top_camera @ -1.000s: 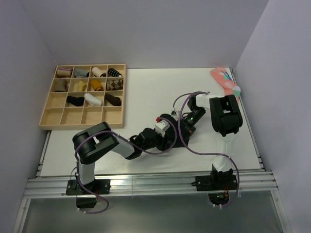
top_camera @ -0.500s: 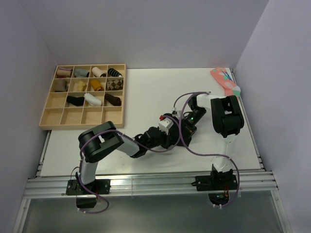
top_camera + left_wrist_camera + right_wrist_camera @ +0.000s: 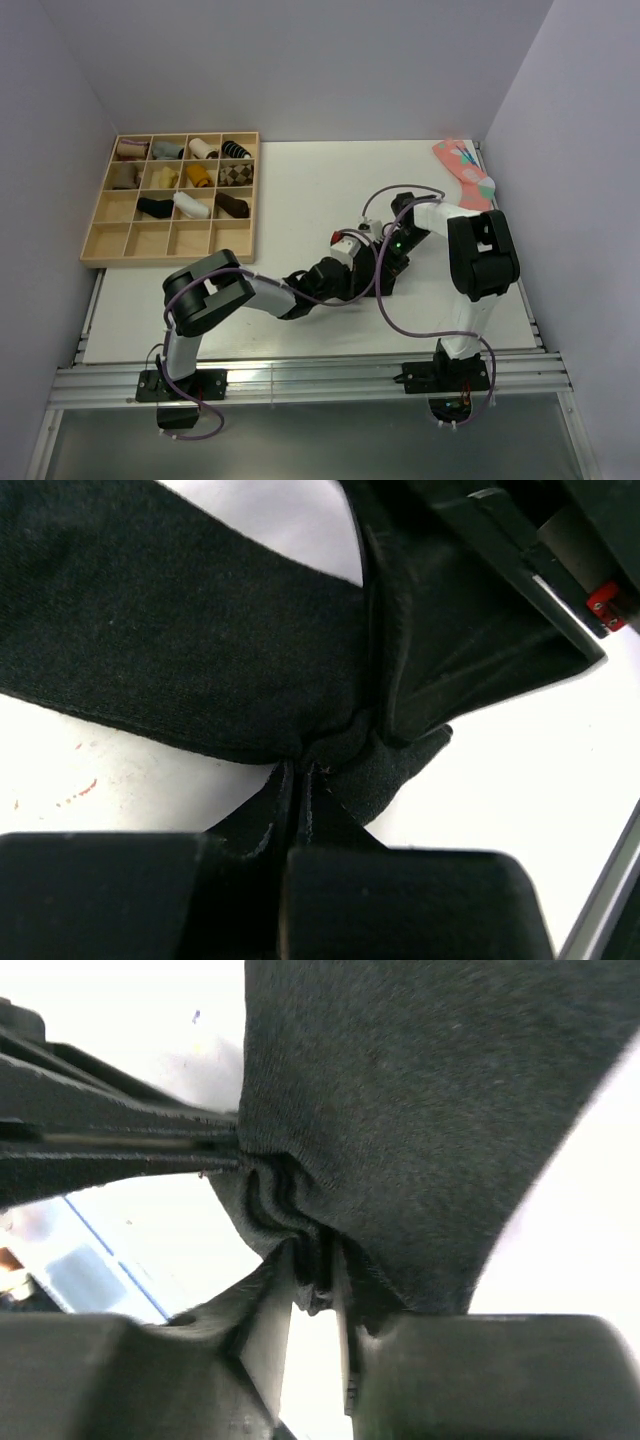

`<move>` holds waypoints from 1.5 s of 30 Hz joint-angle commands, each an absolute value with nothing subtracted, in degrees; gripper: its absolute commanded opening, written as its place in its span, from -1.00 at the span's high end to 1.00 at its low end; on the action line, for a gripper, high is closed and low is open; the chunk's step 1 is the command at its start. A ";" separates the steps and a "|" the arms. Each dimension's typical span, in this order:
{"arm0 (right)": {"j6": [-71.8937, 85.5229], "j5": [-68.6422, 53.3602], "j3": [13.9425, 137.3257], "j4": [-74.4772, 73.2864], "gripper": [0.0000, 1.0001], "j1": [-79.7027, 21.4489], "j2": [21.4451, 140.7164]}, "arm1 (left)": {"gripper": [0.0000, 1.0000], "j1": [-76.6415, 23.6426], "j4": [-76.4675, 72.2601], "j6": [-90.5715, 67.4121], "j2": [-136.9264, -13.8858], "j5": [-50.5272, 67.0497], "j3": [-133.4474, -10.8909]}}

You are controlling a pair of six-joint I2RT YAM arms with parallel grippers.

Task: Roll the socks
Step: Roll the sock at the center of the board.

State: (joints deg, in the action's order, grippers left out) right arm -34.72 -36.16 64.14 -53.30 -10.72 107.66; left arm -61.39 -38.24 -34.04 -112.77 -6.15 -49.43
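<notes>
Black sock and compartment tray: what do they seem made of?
The black sock looks like soft matte knit fabric: fine stitch texture, bunching into folds. The compartment tray looks like pale unpainted wood, judging by its tan colour; the finish is unclear from here.

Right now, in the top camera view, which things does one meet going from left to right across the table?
Wooden tray → left arm's elbow → black sock, pinched by left gripper, with right gripper opening around it → pink sock.
</notes>
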 commanded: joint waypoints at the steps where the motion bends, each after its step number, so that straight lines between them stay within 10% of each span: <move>1: -33.58 -34.18 63.54 -43.95 0.37 -10.28 105.03 | 0.99 -62.14 -21.73 -38.84 -114.08 -7.21 -50.36; 8: -32.87 -36.82 61.70 -41.14 -0.04 -8.62 99.23 | 0.99 -62.14 -13.37 -41.48 -113.56 -6.15 -53.00; 28: -58.59 -49.57 52.31 -46.14 0.00 1.50 82.63 | 0.99 -54.58 -0.18 -42.45 -112.67 8.52 -59.05; 45: -60.56 -40.17 35.96 -33.15 0.04 -16.16 63.90 | 0.99 -51.68 16.43 -41.57 -118.03 17.84 -72.94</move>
